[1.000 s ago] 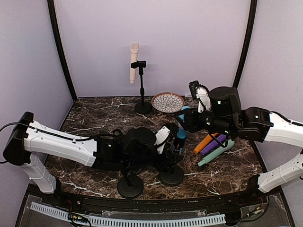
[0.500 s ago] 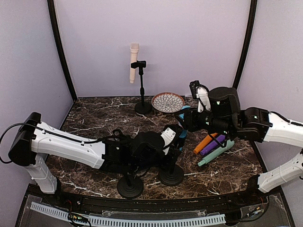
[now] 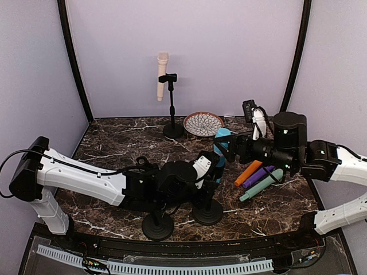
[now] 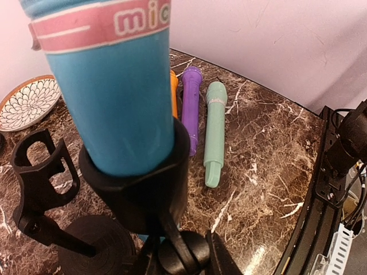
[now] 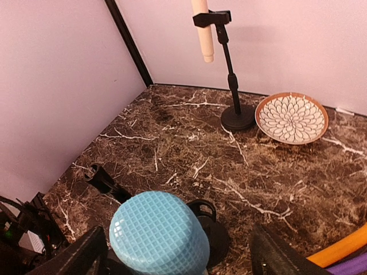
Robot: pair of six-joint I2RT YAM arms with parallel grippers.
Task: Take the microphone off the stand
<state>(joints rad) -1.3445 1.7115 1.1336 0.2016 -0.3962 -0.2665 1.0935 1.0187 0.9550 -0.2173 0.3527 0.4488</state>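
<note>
Versus 0.5 s ago: the right arm's wrist is displaced to the right, and the right gripper [image 5: 175, 232] is drawn back with it, so more of the blue microphone [image 3: 221, 150] head is exposed in the top view. The microphone is still seated upright in the black clip of the near stand [image 3: 207, 213]. The left arm is essentially unchanged.

Right gripper: the fingers are spread wide, and the ribbed blue head is framed between them without visible contact. Left gripper [image 3: 209, 175]: it is closed on the near stand just below the clip.

Surface [image 3: 114, 143]: dark marble with white veining. A second stand [image 3: 157, 226] with an empty clip is set just left of the near stand. Orange [image 3: 248, 172], purple [image 3: 258, 176] and green [image 3: 262, 184] microphones are laid side by side to the right. A patterned plate [image 3: 203, 123] is placed at the back, beside a tall stand [image 3: 172, 112] carrying a cream microphone [image 3: 163, 74].

Room: lilac walls, with curved black poles [image 3: 71, 57] at the rear corners.
</note>
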